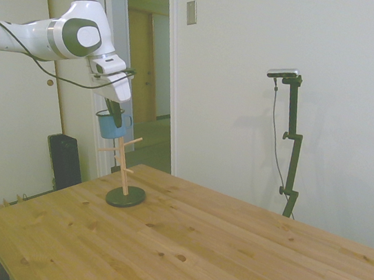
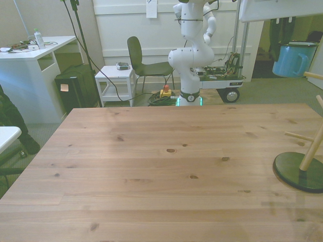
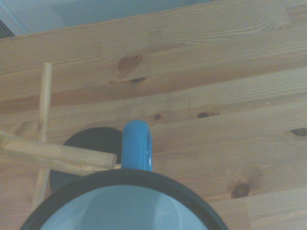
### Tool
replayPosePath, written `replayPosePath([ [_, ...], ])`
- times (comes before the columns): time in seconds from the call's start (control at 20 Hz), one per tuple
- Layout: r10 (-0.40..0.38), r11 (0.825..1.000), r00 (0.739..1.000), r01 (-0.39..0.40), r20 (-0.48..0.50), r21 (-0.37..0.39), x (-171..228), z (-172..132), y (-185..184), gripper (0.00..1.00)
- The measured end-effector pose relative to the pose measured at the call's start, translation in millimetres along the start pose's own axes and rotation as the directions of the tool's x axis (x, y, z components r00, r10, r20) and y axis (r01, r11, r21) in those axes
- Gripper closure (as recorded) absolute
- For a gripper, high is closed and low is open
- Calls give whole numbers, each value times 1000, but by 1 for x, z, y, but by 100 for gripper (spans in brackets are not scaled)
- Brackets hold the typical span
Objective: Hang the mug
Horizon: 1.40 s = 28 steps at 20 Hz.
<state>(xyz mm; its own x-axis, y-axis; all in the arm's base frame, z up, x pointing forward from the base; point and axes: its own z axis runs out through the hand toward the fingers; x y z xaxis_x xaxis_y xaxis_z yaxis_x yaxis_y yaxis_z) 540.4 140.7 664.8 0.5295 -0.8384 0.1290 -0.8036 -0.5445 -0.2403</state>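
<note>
Above the wooden rack, mug upright, handle toward pegs

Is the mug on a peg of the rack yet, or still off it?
Off it. The mug hangs in the gripper above the rack; in the wrist view its handle sits beside a peg, not threaded on.
</note>
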Motion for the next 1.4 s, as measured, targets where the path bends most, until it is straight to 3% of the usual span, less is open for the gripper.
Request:
replayPosePath([
  [1.4,-3,999,1000,1,-27,-51,-18,23,-8,100],
])
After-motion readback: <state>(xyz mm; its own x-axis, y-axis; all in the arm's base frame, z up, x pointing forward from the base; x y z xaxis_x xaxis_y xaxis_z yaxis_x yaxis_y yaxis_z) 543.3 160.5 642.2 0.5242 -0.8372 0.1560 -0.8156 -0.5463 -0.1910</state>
